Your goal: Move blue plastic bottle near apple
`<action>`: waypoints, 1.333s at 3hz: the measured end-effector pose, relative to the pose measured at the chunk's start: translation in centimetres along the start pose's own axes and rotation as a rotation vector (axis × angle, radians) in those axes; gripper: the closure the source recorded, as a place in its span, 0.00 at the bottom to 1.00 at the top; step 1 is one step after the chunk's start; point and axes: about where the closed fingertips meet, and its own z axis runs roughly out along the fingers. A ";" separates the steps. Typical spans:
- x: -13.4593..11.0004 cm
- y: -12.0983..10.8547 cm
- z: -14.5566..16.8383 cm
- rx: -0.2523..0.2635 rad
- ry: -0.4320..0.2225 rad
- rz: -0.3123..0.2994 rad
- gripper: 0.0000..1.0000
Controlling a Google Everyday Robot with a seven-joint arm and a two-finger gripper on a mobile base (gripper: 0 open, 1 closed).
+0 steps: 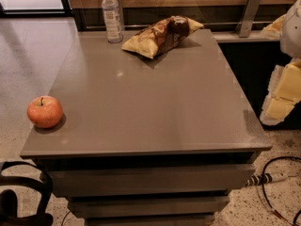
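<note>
Seen only at the far right: a white, rounded plastic arm segment uppermost, with a pale yellow, blocky pincer hanging below it. Held out past the right edge of the flat grey counter, apart from it, well above its top. Partly cut off at the view's right edge.

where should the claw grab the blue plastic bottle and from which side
Probably best: grip the blue plastic bottle around its labelled middle, from the front. It stands upright at the far edge of the table, with the snack bag close on its right. The claw is beyond the right edge.
</note>
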 end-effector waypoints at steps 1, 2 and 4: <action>0.0 0.0 0.0 0.000 0.000 0.000 0.00; 0.1 -0.7 -0.2 0.023 -0.021 0.009 0.00; 0.7 -2.6 -1.2 0.194 -0.147 0.141 0.00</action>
